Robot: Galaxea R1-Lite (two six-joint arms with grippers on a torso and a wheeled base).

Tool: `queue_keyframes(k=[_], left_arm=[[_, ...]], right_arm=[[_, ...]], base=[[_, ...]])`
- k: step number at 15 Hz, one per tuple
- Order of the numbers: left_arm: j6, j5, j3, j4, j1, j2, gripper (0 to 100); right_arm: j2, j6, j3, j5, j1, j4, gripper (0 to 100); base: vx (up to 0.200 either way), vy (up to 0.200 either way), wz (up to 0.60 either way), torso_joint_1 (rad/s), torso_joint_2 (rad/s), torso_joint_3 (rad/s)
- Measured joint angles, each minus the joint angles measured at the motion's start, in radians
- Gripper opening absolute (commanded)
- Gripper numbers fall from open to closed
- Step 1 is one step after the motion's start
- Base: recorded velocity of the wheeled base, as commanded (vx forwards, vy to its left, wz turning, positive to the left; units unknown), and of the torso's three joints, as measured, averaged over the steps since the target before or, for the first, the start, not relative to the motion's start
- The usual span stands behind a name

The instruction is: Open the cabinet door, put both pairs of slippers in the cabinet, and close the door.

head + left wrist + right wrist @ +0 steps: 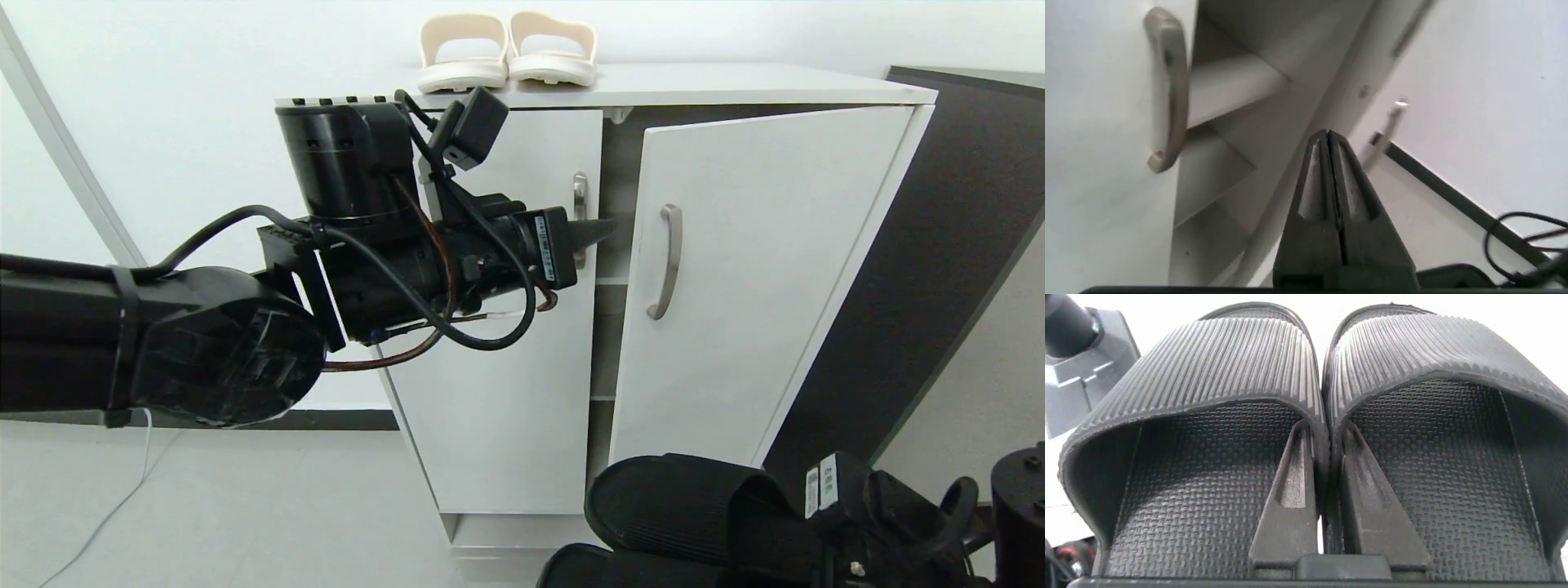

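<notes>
The right gripper (pixel 1323 437) was clamped on the touching inner edges of the black slippers (pixel 1249 384), low before the cabinet (pixel 735 82). The left gripper (pixel 1328 147), closed tight and empty, pointed into the gap beside the ajar right door (pixel 759 269). Cream slippers (pixel 506 53) sat on the cabinet's top.
</notes>
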Motion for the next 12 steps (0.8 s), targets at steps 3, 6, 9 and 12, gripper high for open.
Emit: queue_keyframes(k=[3, 6, 9, 12], left_arm=[[-0.006, -0.001, -0.072, -0.006, 0.003, 0.059, 0], [-0.012, -0.001, -0.153, -0.008, 0.011, 0.123, 0], [-0.053, -0.002, -0.200, -0.008, 0.013, 0.168, 0], [-0.071, 0.001, -0.206, -0.009, 0.011, 0.182, 0]], right_arm=[[-0.008, -0.017, 0.017, 0.000, 0.013, 0.000, 0], [-0.015, -0.020, 0.030, 0.002, 0.021, 0.000, 0], [-0.016, -0.020, 0.033, 0.001, 0.023, 0.000, 0], [-0.016, -0.020, 0.036, 0.001, 0.027, 0.001, 0]], base=[[0.000, 0.000, 0.00, 0.000, 0.00, 0.000], [0.000, 0.000, 0.00, 0.000, 0.00, 0.000], [0.000, 0.000, 0.00, 0.000, 0.00, 0.000], [-0.200, 0.000, 0.00, 0.001, 0.00, -0.001]])
